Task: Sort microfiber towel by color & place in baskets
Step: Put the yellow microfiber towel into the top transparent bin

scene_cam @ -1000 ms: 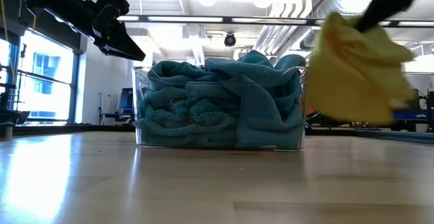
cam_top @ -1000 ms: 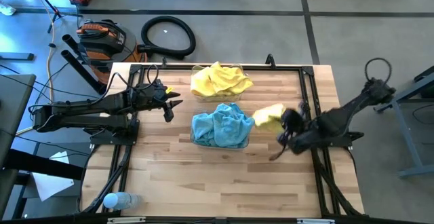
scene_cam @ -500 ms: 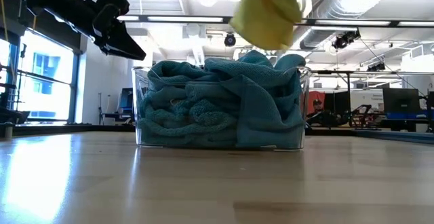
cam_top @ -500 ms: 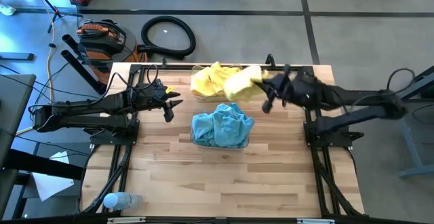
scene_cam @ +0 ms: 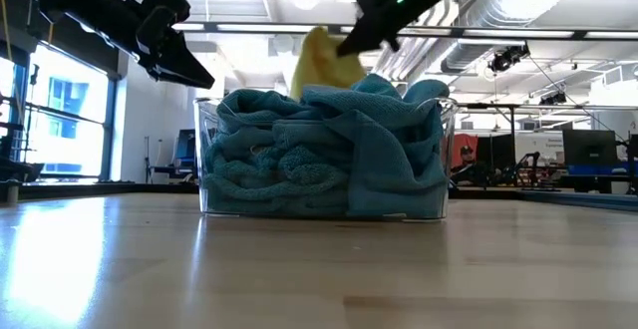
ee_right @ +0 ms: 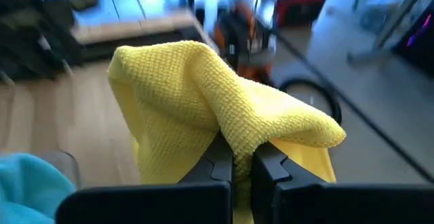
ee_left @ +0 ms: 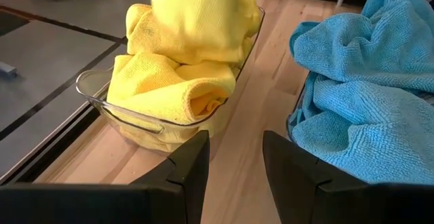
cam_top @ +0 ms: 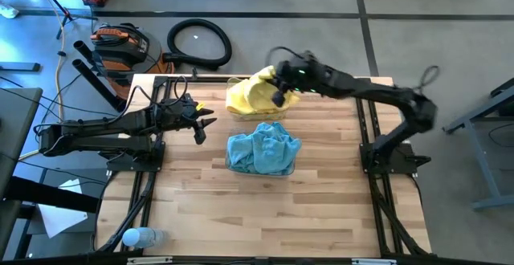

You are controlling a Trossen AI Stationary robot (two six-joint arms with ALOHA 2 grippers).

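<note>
1. Wooden bench with a pale plank top carries everything, with a dark frame along its sides.
2. Both dark arms reach in over it. The right arm stretches across from the right side to the far edge; the left arm lies along the left side, and its hand hangs above the wood well short of the bins.
3. Of the two clear plastic bins, the nearer one sits about mid-bench and is heaped with blue cloths that rise above its rim.
4. The far bin stands just behind it at the bench's back edge and holds a pile of yellow cloths.
5. The right hand hangs over that far bin, its fingers pinched tight on one more yellow cloth, which droops from the grip above the pile.
6. The left hand's fingers stand apart with nothing between them, pointing towards the gap between the two bins.
7. A clear plastic bottle lies at the bench's near left corner.
</note>
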